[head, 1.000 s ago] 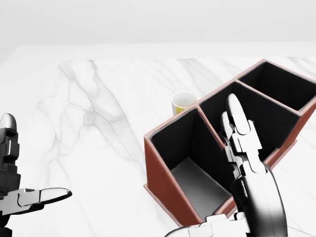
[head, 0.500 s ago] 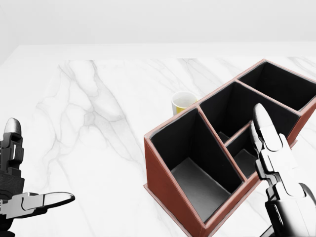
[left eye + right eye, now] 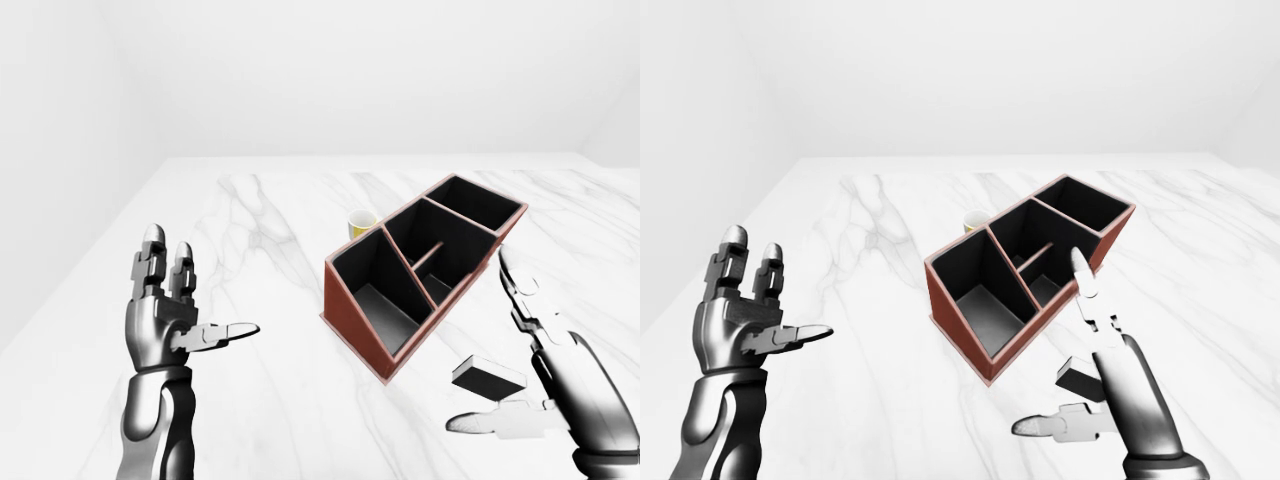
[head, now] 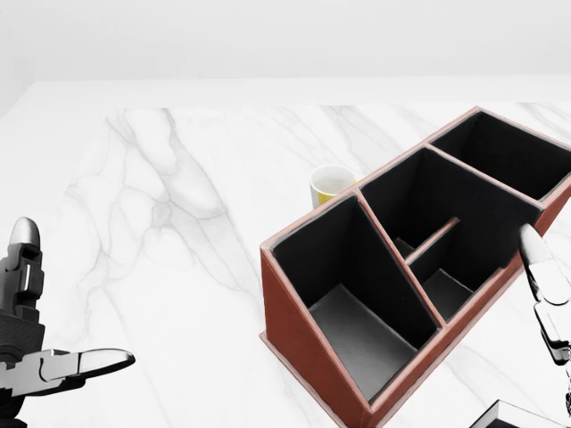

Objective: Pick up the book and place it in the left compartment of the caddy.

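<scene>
We see one white marble counter (image 3: 270, 260) carrying three things: one caddy, one book and one cup. The caddy (image 3: 352, 322) is a reddish-brown box with black lining, set at an angle near the right of the left-eye view. We count four compartments in it: a large one at its near left end, one at its far right end, and a middle section split in two by a short divider. All that we can see into look empty. The single yellow cup (image 3: 362, 224) stands just beyond the caddy's far left side, partly hidden by its wall.

The one book (image 3: 488, 375), dark-covered with pale page edges, stands upright on the counter near the caddy's near right side, apart from it and outside every compartment.

We count two hands. Our right hand (image 3: 522, 378) is released, its fingers (image 3: 515, 290) stretched up and its thumb reaching left low over the counter, with the book standing between them; we cannot tell whether it touches the book. Our left hand (image 3: 180, 315) is raised well to the left of the caddy, released too, fingers upright and thumb pointing right, grasping nothing.
</scene>
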